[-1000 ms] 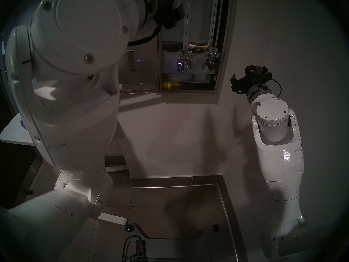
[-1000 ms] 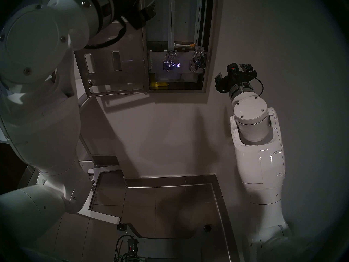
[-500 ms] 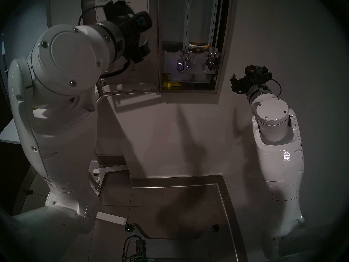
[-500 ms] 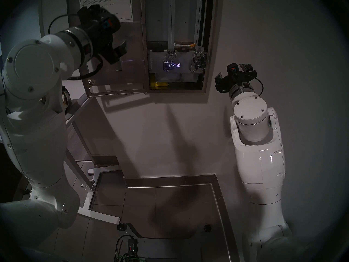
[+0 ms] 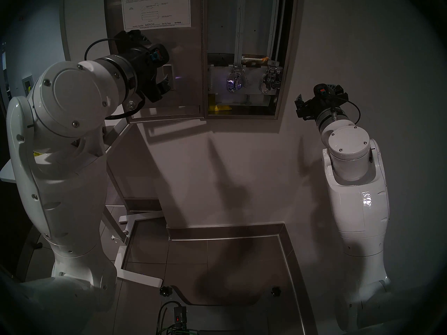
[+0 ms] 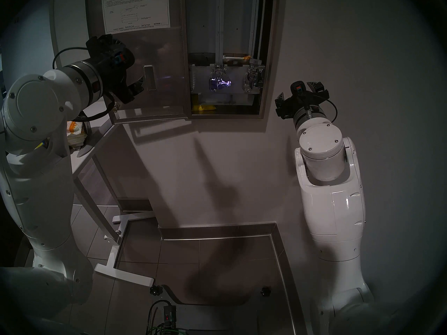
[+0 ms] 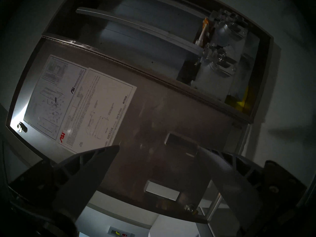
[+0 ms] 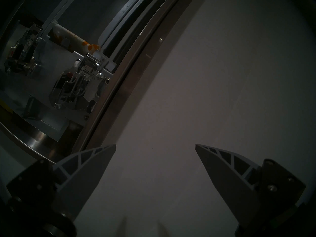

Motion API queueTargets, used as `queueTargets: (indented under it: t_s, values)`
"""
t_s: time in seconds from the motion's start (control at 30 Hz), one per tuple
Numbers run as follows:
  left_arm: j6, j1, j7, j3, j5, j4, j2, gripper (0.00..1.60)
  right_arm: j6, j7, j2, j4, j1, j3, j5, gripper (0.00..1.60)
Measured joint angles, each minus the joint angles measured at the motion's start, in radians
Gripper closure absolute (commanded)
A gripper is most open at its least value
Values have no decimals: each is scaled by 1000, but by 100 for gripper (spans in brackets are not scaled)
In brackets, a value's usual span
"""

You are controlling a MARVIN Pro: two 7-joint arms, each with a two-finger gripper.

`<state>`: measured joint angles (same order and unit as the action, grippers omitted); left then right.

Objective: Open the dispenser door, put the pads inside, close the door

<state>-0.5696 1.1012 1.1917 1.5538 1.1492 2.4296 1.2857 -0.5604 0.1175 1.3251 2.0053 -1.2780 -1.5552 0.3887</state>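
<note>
A dim room, seen from the robot's head. The dispenser (image 5: 242, 54), a tall steel cabinet on the far wall, stands open. The dispenser door (image 5: 183, 61) is swung out to the left, its white instruction sheet (image 5: 156, 8) facing the robot.

Inside, one pad (image 5: 254, 59) with orange print lies across the right chute above the chrome levers (image 5: 233, 82), and a yellow pad (image 5: 221, 108) sits in the bottom slot. More pads (image 6: 76, 132) are stacked on a white side table (image 6: 96, 131) at the near left, below the door.

The left gripper (image 5: 160, 72) is level in front of the door's inner face, jaws wide apart and empty. The right gripper (image 5: 316, 95) hangs by the bare wall right of the cabinet, jaws also spread wide, holding nothing.

The step in hand is probably fetching another pad. To do it well, the left arm should drop clear of the door's lower edge without nudging it, then close on only the top packet of the stack, gently, since the wrappers look soft.
</note>
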Motion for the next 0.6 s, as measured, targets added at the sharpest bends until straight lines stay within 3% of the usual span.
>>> queueTargets:
  t_s: [0.6]
  values:
    - [131, 72, -19, 182, -146, 0, -22, 0, 0, 0, 0, 0, 0, 0, 0, 0]
